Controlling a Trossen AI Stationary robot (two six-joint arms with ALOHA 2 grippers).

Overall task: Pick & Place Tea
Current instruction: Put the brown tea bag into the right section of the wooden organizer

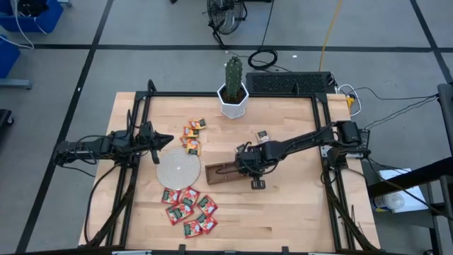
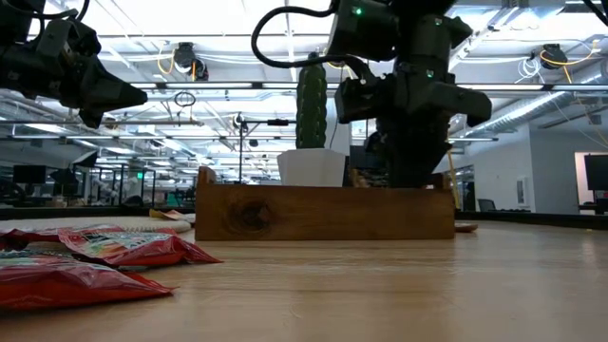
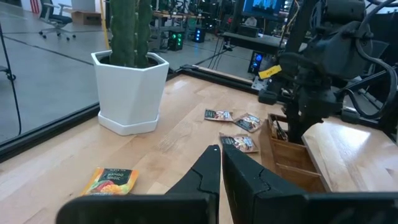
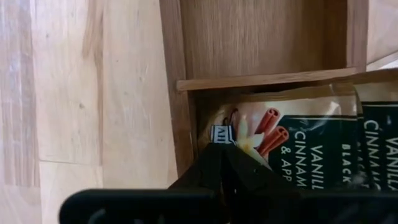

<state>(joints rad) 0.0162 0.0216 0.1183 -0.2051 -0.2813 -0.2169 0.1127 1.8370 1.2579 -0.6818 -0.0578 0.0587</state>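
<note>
The brown tray (image 1: 221, 173) lies mid-table. My right gripper (image 1: 244, 161) reaches down into its right-end compartment, and the right wrist view shows it (image 4: 222, 148) shut at a whitish, dark-printed sachet (image 4: 298, 146) standing inside. Red sachets (image 1: 188, 209) lie in a loose heap at the near side, orange-yellow ones (image 1: 192, 138) toward the far side, and more whitish ones (image 3: 239, 143) right of them. My left gripper (image 1: 160, 144) hovers shut and empty over the pale disc's (image 1: 177, 168) far-left edge. My right gripper comes from above, pointing down into the tray compartment just beside the divider (image 4: 267, 79). Its fingertips close on the whitish sachet's edge near a corner (image 4: 225, 132). The fingers hide the contact. The sachet stands on edge inside the compartment, against another like it.
A cactus in a white pot (image 1: 233, 99) stands at the far edge, with a black keyboard (image 1: 290, 83) right of it. Bare wood lies right of and nearer than the tray. Black frame rails run along the table's sides.
</note>
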